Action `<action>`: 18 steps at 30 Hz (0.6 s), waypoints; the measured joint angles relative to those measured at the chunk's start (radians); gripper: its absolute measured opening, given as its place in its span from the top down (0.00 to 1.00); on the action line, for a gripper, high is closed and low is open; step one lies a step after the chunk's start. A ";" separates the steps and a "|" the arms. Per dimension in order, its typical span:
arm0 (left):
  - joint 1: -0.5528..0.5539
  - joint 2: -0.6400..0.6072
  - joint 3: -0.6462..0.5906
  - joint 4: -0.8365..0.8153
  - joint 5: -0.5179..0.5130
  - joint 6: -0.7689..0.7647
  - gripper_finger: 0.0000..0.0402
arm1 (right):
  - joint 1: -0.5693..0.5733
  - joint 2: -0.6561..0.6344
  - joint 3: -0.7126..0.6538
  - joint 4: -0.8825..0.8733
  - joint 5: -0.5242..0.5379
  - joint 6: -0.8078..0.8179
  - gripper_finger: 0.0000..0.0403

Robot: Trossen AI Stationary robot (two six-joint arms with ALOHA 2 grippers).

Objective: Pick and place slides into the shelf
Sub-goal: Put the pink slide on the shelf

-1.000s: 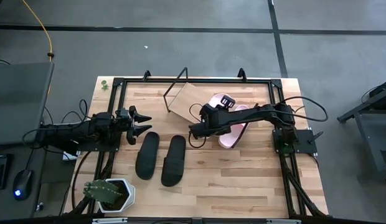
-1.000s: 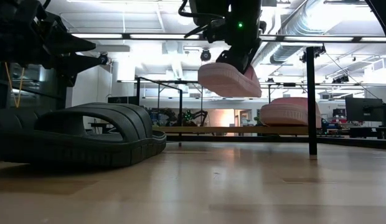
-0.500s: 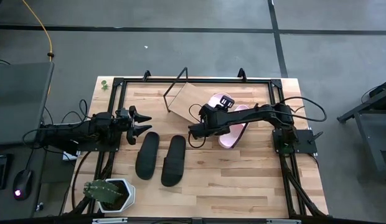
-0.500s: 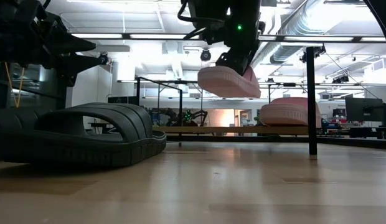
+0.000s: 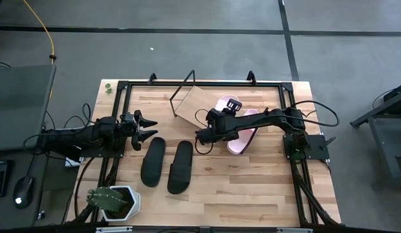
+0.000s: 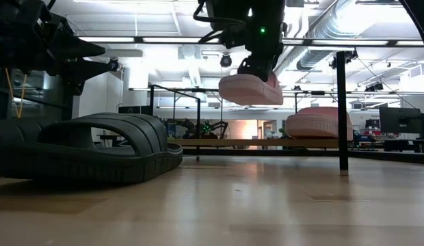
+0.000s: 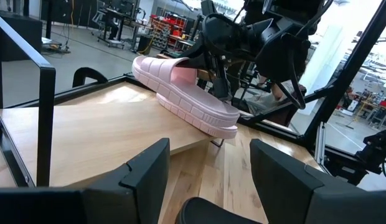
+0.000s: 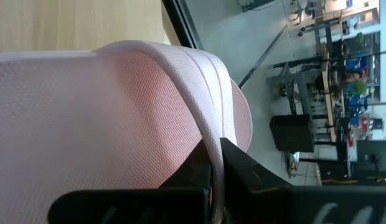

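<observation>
Hanging a pink slide over the shelf board

Lying nearest in the low view, the black slides (image 6: 82, 154) fill the lower left of the frame, thick ribbed rubber with wide arched straps; from above they sit side by side, long dark ovals at centre-left on the butcher-block table (image 5: 252, 188). Just left of them the left gripper (image 5: 146, 127) hovers, its two dark fingers spread wide with nothing between them.

Farther back, the right gripper (image 5: 211, 133) is pinched tight on the strap edge of a light pink slide (image 6: 251, 89), and the wrist view shows the fingers (image 8: 199, 168) clamped on that thin rim, the foam's fine pebbled texture plain to see. The sandal hangs clear in the upper middle of the low view, sole ridged along its side, above the pale wooden board of the shelf (image 5: 197, 100) with its thin black wire ends. Beyond, the second pink slide (image 6: 314, 123) rests on the shelf board at the right.

Against a second ago, the held slide has barely moved; the left arm has not budged.
</observation>
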 joint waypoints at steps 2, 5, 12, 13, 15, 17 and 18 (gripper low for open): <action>0.000 0.000 0.000 0.000 0.000 0.000 0.49 | -0.001 0.000 0.000 0.000 -0.002 -0.010 1.00; 0.000 0.000 0.000 0.000 0.000 0.000 0.49 | -0.002 0.000 0.000 0.000 0.007 -0.019 1.00; 0.000 0.000 0.000 0.000 0.000 0.000 0.49 | -0.017 0.000 0.000 -0.018 0.001 -0.032 1.00; 0.000 0.000 0.000 0.000 0.000 0.000 0.49 | -0.017 0.000 0.000 -0.017 0.006 -0.041 1.00; 0.000 0.000 0.000 0.000 0.000 0.000 0.49 | -0.017 -0.003 0.000 -0.015 0.005 -0.047 1.00; 0.000 0.000 0.000 0.000 0.000 0.000 0.49 | -0.018 -0.010 0.000 -0.016 0.006 -0.047 1.00; 0.000 0.000 0.000 0.000 0.000 0.000 0.49 | -0.018 -0.014 0.000 -0.015 0.007 -0.054 1.00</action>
